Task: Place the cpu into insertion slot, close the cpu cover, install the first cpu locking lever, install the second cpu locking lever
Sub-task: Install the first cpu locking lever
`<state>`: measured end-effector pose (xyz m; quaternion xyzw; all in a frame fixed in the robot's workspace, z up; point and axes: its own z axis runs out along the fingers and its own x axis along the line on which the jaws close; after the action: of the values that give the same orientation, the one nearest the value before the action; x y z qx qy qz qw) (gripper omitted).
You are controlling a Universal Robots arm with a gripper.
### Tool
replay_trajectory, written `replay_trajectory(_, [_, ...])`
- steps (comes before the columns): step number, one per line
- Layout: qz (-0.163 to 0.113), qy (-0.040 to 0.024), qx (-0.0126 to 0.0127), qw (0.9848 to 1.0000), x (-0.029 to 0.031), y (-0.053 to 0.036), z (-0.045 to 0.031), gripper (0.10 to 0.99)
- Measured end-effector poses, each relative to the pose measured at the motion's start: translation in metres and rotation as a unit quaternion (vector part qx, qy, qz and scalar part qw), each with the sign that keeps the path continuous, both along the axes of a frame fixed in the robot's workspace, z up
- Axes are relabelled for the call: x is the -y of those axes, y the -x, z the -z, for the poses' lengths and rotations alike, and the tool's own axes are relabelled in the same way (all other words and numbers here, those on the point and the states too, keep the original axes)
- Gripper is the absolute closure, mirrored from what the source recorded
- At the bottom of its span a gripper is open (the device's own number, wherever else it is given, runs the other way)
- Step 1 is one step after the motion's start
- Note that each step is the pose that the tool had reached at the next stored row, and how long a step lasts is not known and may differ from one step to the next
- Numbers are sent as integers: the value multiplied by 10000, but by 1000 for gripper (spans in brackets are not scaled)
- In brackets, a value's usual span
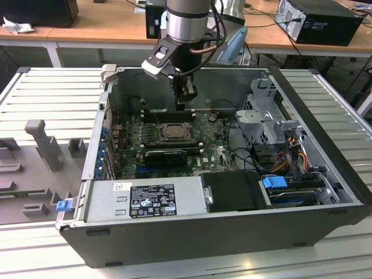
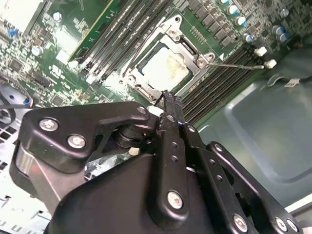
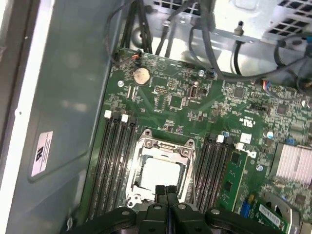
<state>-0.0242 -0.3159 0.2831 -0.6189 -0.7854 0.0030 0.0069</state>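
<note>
The pale silver-beige square cpu [image 3: 160, 176] has a dull, faintly smudged metal top, the thin silvery cpu cover [image 3: 165, 146] framing it is bright bare metal, the green circuit board [image 3: 180, 102] carries a glossy lacquer, and the black gripper [image 3: 165, 191] looks matt with shiny screw heads [image 2: 175, 197].

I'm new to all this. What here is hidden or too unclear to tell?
1. First wrist view: the gripper covers the edge of the cpu cover nearest it, so that edge's fastening is hidden.
2. Second wrist view: whether the gripper's tip touches the cover or hangs just above it cannot be told.
3. Exterior view: the insertion slot is too small to show fine marks on the cpu in it.
</note>
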Motion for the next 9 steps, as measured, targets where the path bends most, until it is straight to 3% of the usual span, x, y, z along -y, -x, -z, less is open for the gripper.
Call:
replay_trajectory(3, [-264,1,0,9997,0,0,0,980])
replay_trajectory(9, [-779,3,0,9970,0,0,0,980])
